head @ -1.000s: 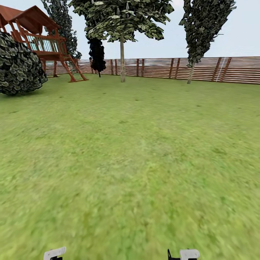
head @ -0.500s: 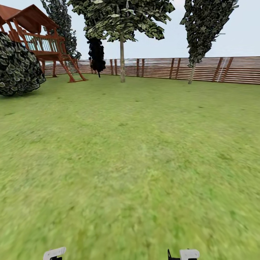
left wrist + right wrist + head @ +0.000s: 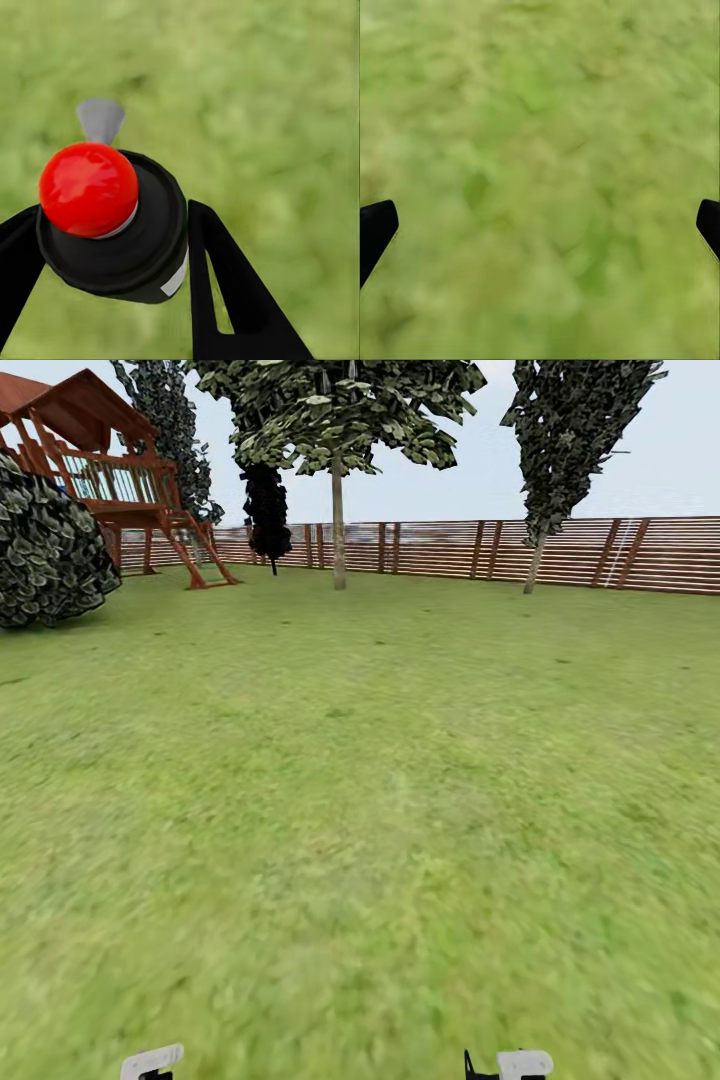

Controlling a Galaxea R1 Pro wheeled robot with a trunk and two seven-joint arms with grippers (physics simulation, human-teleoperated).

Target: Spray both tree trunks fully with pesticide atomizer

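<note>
The left pincer [image 3: 112,262] grips what looks like the atomizer [image 3: 112,225], red-capped, over the lawn [image 3: 360,810]. The right pincer [image 3: 540,225] hangs spread wide. A pale-trunked tree [image 3: 338,510] stands by the fence [image 3: 600,550].

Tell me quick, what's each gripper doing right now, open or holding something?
Left gripper: shut on the pesticide atomizer, fingers on both sides of its black body.
Right gripper: open, nothing between its fingers, grass below.

Black, slim, tapered fingers [image 3: 240,300]; white arm casings [image 3: 152,1060] with black fittings.
</note>
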